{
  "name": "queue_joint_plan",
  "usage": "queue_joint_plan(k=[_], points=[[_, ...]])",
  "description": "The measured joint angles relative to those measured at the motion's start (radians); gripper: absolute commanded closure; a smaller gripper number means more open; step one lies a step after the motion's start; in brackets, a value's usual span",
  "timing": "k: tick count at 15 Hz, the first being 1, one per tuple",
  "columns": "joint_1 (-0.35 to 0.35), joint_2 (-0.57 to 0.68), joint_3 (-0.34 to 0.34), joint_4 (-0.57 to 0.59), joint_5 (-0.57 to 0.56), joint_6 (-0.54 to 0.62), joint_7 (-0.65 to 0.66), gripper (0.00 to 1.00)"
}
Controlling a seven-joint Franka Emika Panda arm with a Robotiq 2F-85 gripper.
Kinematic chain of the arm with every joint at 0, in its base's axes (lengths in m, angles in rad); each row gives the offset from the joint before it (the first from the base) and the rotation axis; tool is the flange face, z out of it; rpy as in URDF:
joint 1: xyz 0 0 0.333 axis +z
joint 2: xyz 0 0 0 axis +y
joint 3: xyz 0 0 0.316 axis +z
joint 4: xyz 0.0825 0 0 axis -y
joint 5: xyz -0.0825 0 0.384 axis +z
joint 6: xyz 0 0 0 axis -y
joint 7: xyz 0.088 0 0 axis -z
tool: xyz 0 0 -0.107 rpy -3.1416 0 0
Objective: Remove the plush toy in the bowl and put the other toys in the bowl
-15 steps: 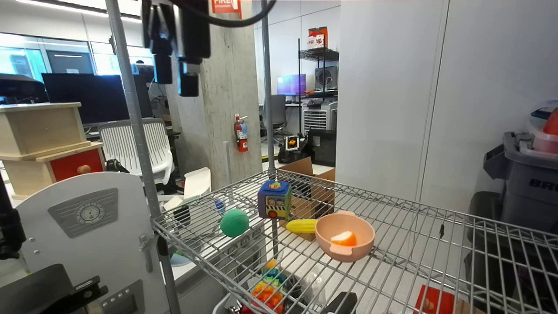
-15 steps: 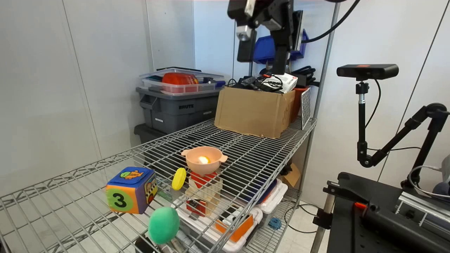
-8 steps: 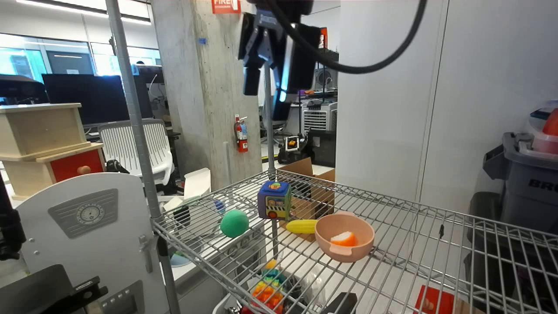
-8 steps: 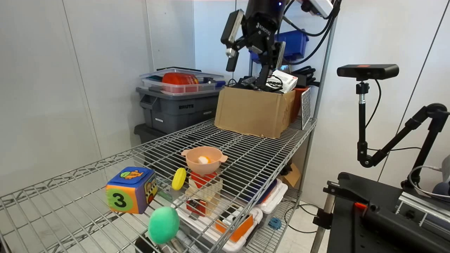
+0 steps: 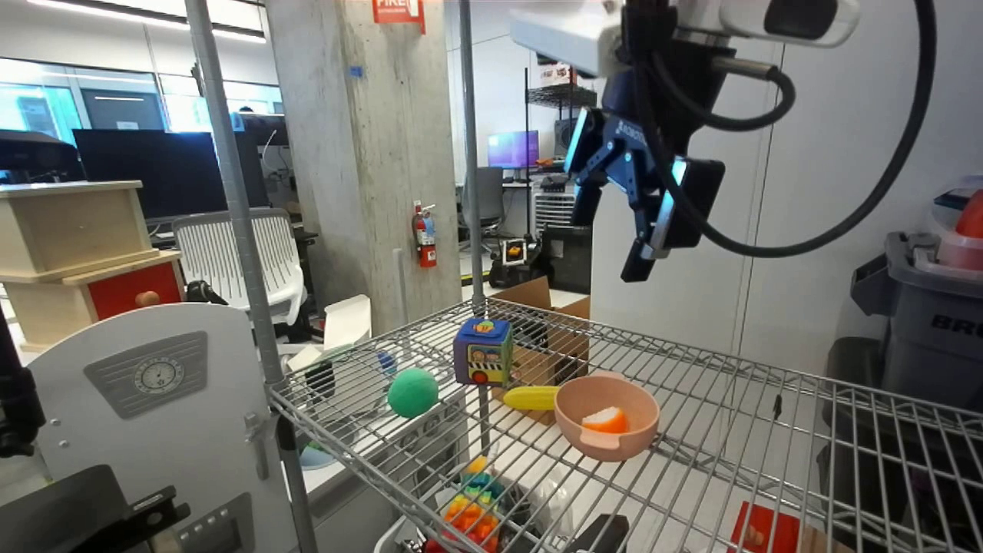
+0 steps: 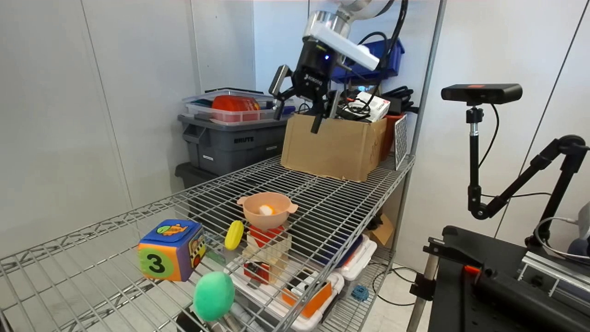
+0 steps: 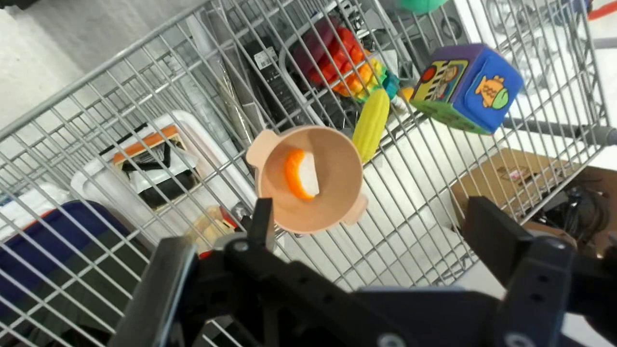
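Wire shelf [image 6: 313, 184]: big and gray, made of thin bars with gaps you can see through.
Big brown box [image 6: 327, 147]: cardboard, on the shelf in an exterior view, with stuff sticking out of the top.
Robot gripper [image 5: 612, 234]: black and leaning, up in the air over the shelf in both exterior views. Its two fingers are spread wide apart, and the tips point down.
Bowl [image 7: 337, 168]: peach and round, with two little handles. It stands right side up on the shelf.
Soft block [image 6: 173, 251]: blue on top, with a black 3 on one side. It sits on the shelf, apart from the bowl.
Green ball [image 6: 214, 296]: on the shelf, near the block and well apart from the bowl.
Yellow toy [image 7: 371, 120]: long and skinny, with ridges. It lies on the shelf just beside the bowl. I can't tell if they touch.
Orange plush toy [image 7: 295, 174]: small, orange with a white side. It lies inside the bowl, down at the bottom.
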Motion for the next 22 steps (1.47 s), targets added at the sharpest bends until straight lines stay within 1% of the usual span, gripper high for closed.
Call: queue_joint_plan(k=[5,8,11,16,22], points=[[0.008,0.230,0.019,0.269,-0.036,-0.007,0.143,0.00],[0.024,0.357,0.029,0.415,-0.080,-0.043,0.234,0.00],[0.038,0.476,0.030,0.536,-0.122,-0.093,0.301,0.00],[0.039,0.634,0.029,0.684,-0.158,-0.157,0.358,0.00],[0.038,0.740,0.030,0.804,-0.167,-0.200,0.385,0.00]])
